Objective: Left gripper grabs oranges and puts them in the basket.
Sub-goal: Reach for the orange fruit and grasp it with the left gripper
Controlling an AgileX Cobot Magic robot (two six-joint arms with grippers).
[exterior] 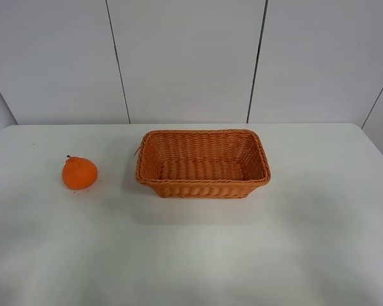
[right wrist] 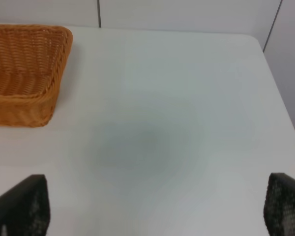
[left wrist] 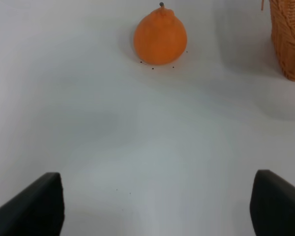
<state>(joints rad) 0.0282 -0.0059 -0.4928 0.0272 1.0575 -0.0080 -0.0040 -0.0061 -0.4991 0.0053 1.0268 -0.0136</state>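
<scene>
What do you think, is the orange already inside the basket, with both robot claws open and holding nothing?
Not quite. The orange sits on the table, left of the basket and apart from it, not inside; the exterior high view shows this. The left gripper and right gripper are indeed open and holding nothing.

Basket (exterior: 203, 185): woven wicker, ribbed, braided rim, slight sheen. Orange (exterior: 80, 173): matt, faintly dimpled skin. Table (exterior: 191, 255): smooth matt white. Left gripper's fingers (left wrist: 34, 209): matt black.

High overview of table (exterior: 191, 255); low wrist views, basket (exterior: 203, 182) shared
</scene>
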